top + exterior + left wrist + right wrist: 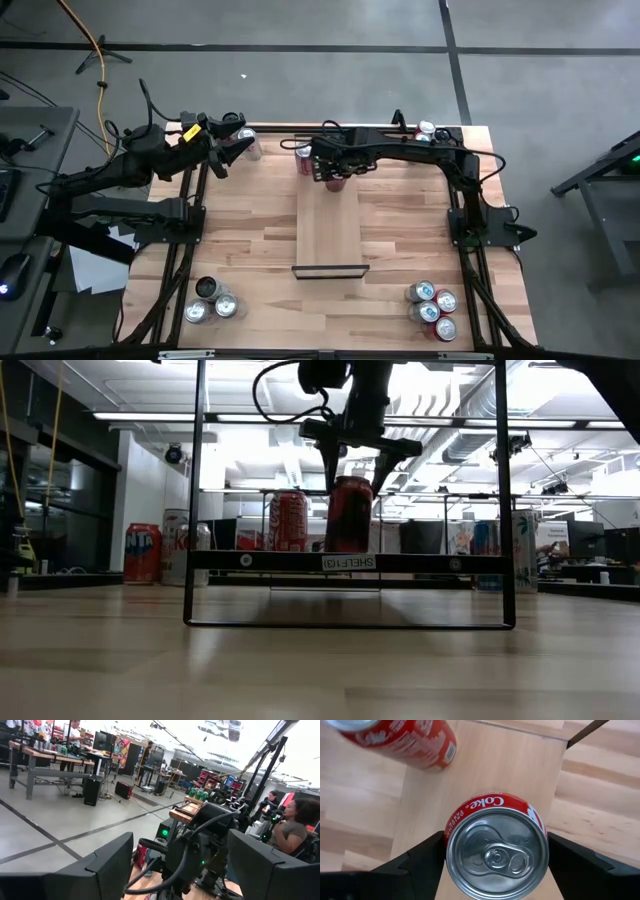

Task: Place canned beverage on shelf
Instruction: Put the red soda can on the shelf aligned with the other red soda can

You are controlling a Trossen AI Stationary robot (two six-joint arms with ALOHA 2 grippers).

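A red Coke can (496, 847) is held upright between the right tool's (335, 175) fingers at the shelf's (330, 235) far end. If released tilted, it could topple against the neighbouring can (288, 520).

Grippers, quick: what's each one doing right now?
Left gripper: open, holding nothing, high above the table's far left part.
Right gripper: around the red Coke can standing on the shelf.

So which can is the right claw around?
The red Coke can standing on the shelf, between the right claw fingers; the other cans stand apart.
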